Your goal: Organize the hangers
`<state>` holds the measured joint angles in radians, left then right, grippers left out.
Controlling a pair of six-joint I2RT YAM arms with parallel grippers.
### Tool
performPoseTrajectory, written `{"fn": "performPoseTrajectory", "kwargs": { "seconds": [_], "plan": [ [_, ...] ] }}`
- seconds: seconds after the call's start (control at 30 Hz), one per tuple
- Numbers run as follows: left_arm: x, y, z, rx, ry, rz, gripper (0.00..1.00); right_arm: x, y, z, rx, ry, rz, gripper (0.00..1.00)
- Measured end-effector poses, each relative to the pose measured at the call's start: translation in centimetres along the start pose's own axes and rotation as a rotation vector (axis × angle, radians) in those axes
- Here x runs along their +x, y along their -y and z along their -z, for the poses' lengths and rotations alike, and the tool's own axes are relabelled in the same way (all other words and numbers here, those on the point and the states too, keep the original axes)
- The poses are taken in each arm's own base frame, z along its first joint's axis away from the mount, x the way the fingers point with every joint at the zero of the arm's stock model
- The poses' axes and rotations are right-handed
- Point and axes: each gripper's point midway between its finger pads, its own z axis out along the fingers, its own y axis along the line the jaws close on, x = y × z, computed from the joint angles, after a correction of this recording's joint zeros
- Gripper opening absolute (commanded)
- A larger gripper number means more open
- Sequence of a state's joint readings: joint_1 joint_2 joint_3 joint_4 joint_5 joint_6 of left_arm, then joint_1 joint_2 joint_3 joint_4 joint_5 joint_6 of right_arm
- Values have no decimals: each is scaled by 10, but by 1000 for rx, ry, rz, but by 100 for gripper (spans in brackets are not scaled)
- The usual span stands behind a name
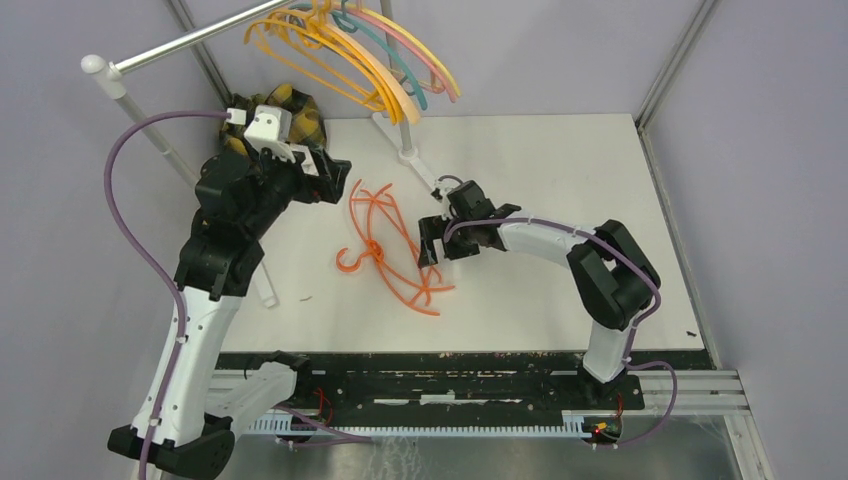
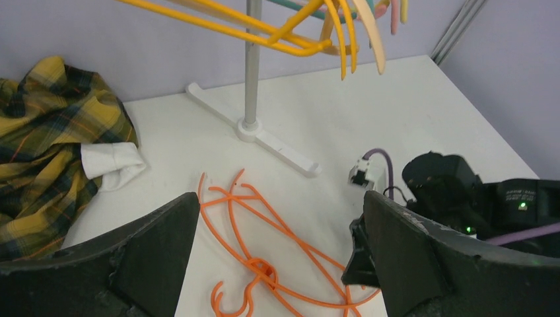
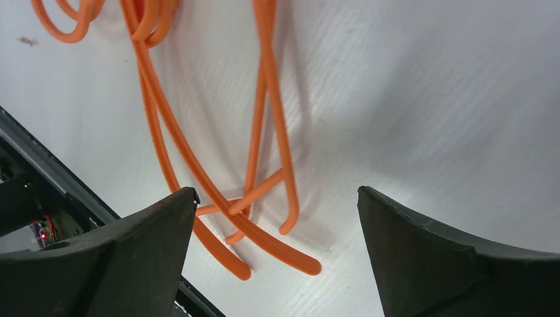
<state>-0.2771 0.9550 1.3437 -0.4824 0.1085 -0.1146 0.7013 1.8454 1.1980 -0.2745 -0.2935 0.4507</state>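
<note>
A tangle of orange hangers (image 1: 385, 250) lies flat on the white table, hooks toward the near left. It also shows in the left wrist view (image 2: 261, 267) and the right wrist view (image 3: 294, 259). Several yellow, peach, teal and pink hangers (image 1: 370, 55) hang on the silver rack bar (image 1: 190, 40); their lower ends show in the left wrist view (image 2: 264, 30). My left gripper (image 1: 338, 172) is open and empty, above and left of the orange tangle (image 2: 280, 264). My right gripper (image 1: 430, 250) is open and empty, low over the tangle's right arm ends (image 3: 277, 244).
A yellow-black plaid cloth (image 1: 290, 110) lies at the back left (image 2: 46, 132). The rack's right upright and white foot (image 1: 405, 140) (image 2: 254, 129) stand just behind the right gripper. Its left upright (image 1: 150, 130) passes behind my left arm. Grey walls enclose the table (image 1: 560, 170).
</note>
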Motion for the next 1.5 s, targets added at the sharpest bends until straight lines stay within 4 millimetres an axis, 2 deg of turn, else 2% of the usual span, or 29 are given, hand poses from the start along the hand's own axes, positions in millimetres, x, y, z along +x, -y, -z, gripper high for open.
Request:
{"fn": "performPoseTrajectory", "kwargs": {
  "seconds": [0.17,0.3,0.4,0.47,0.57,0.63,0.7,0.9,0.93,1.0,1.1,1.37,1.43,1.5],
  "plan": [
    [25,-4,-1,-15,-65,7,99,-2,23,17,89,14,-9,100],
    [39,-11,-3,-49,-105,11,99,-12,16,53,167,73,85,100],
    [42,-14,-4,-64,-110,21,99,-35,3,90,182,185,127,100],
    [46,-14,-4,-70,-116,38,99,-48,2,106,176,245,124,100],
    [58,-16,-5,-82,-140,64,99,-58,9,111,196,284,115,97],
    [68,-21,-7,-104,-164,85,99,-53,10,101,226,264,130,95],
    [80,-27,-7,-133,-190,105,99,-42,1,85,230,218,168,92],
    [120,-44,2,-240,-245,181,100,-1,-55,22,157,69,327,78],
    [130,-47,8,-262,-253,193,99,4,-62,16,144,55,344,77],
    [133,-48,11,-272,-252,198,99,10,-70,5,126,30,364,75],
    [136,-50,17,-289,-241,213,99,11,-70,-8,127,14,371,74],
    [149,-50,26,-298,-243,235,98,24,-53,-46,159,-58,379,69],
    [151,-50,27,-299,-247,235,98,28,-49,-53,163,-72,379,61],
    [152,-50,27,-299,-249,235,98,26,-49,-56,164,-67,386,45]
  ]
}}
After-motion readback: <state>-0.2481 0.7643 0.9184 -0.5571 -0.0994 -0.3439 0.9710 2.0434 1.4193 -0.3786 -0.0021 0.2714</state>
